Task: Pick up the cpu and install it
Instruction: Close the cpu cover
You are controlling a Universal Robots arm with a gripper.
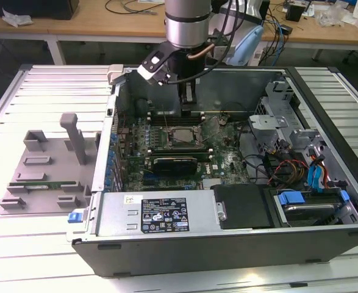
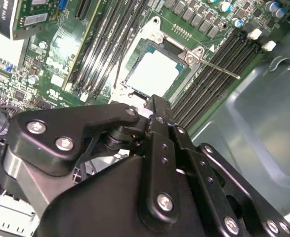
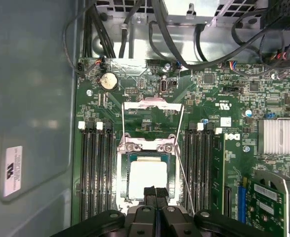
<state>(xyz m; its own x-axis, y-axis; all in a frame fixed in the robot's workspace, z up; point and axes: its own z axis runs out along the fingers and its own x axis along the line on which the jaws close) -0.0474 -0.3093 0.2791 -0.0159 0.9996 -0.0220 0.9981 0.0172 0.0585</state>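
Inside the open computer case (image 1: 227,244), which lies on the slatted counter (image 1: 20,244), the cpu (image 3: 147,178) is seen lying flat within the black-framed socket (image 3: 121,187) on the green motherboard (image 1: 227,162), its pale metal top facing up and its edges lined up with the frame. The pincer (image 3: 155,195) is held directly over the socket, at about twelve o'clock of the case's middle in the exterior view, with its tips just above the near edge of the chip. In the first wrist view its two fingers are shown pressed together with nothing pinched between them, and no contact with the chip can be made out. The socket's load plate (image 3: 152,104) is seen swung up and open beyond the chip, and the thin retention lever (image 2: 219,69) is seen standing free of its catch beside the memory slots (image 3: 95,173). A grey fixture tray (image 1: 44,177) is seen on the counter at nine o'clock of the case in the exterior view. The pick-up and the setting of the chip into the socket are judged to be done; the plate has not been lowered nor the lever latched, so the install is judged nearly, but not fully, complete.
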